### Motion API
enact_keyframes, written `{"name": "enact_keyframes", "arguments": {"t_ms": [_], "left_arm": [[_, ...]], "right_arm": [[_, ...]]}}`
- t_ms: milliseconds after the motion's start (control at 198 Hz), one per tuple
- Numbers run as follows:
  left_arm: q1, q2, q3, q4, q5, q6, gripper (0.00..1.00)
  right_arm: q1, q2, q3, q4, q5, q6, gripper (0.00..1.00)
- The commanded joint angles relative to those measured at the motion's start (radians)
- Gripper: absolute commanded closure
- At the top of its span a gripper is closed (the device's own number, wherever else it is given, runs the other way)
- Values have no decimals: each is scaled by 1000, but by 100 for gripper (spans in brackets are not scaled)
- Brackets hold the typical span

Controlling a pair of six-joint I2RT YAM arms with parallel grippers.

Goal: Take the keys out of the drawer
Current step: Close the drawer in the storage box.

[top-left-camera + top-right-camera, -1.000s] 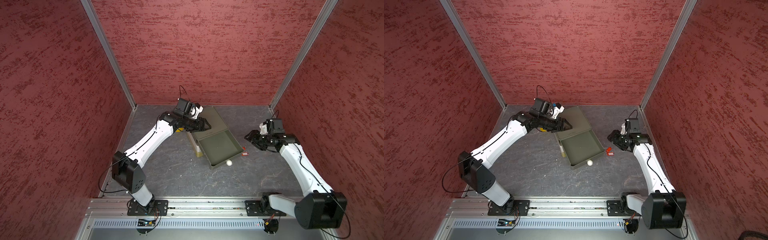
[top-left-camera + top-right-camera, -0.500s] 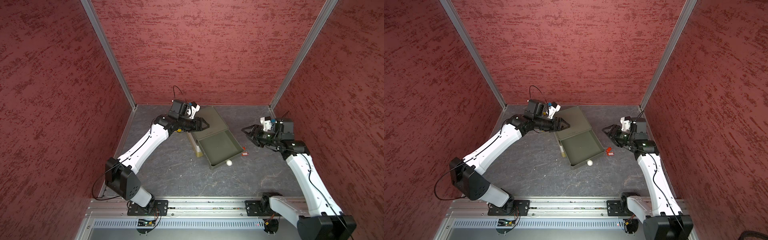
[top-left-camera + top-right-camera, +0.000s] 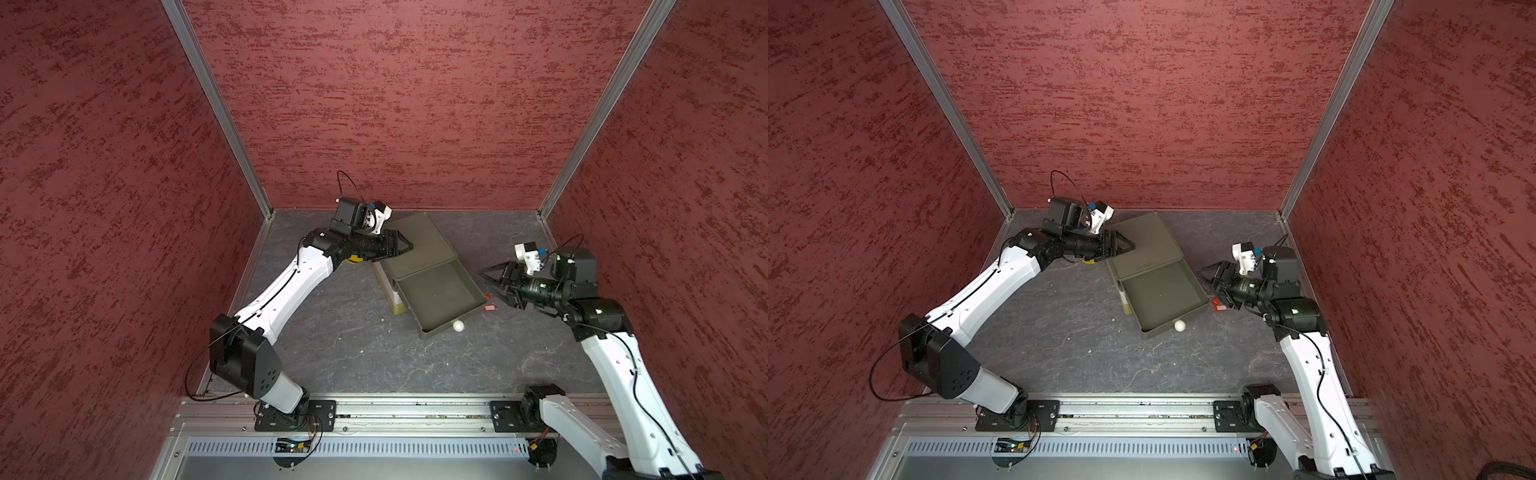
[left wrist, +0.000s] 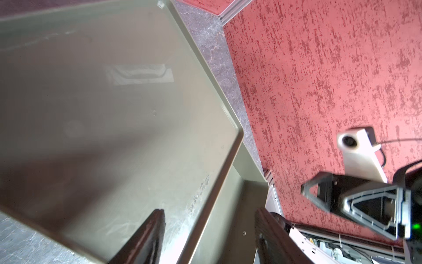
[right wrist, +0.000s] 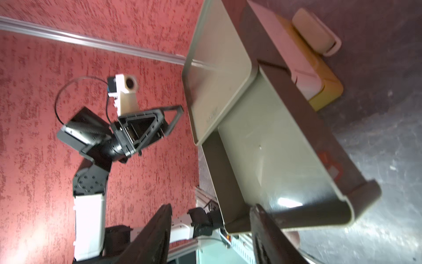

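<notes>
Two arms reach in from the near rail. The left gripper (image 3: pixel 405 246) hovers over the left part of the olive cabinet (image 3: pixel 419 241), its jaws spread with nothing between them. The left wrist view shows both fingers (image 4: pixel 146 240) apart above the cabinet's flat top. At the cabinet's left side, its white and yellow lower parts show beneath the olive part. The right wrist view shows these lower parts beneath the olive cabinet wall, one plainly yellow, a paler piece past it. The drawer stands open toward the near right, its olive bottom in full view in both top views, a white knob (image 3: pixel 458 326) on its front. Just right of the drawer, on the floor, lie the red keys (image 3: pixel 490 308), one showing a white label. The right gripper (image 3: pixel 492 284) hangs just beside them, near the drawer's right wall, jaws spread apart and holding nothing.
</notes>
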Motion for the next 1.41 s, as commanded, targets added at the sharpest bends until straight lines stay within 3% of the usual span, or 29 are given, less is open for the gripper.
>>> {"name": "enact_keyframes", "arguments": {"t_ms": [0, 263, 551, 743, 950, 1405], "left_arm": [[5, 43, 37, -7, 17, -8, 35], [2, 96, 74, -12, 33, -7, 35], [-11, 137, 95, -22, 41, -1, 35], [-15, 140, 92, -21, 40, -1, 35], [-15, 140, 92, -35, 39, 8, 35], [-12, 148, 98, -76, 29, 41, 35]], "right_arm": [[53, -24, -25, -119, 26, -24, 41], [233, -21, -85, -179, 145, -1, 41], [334, -54, -175, -124, 225, 92, 42], [345, -105, -283, -8, 268, 183, 46], [348, -56, -324, 156, 265, 225, 52], [359, -29, -334, 220, 297, 247, 67]]}}
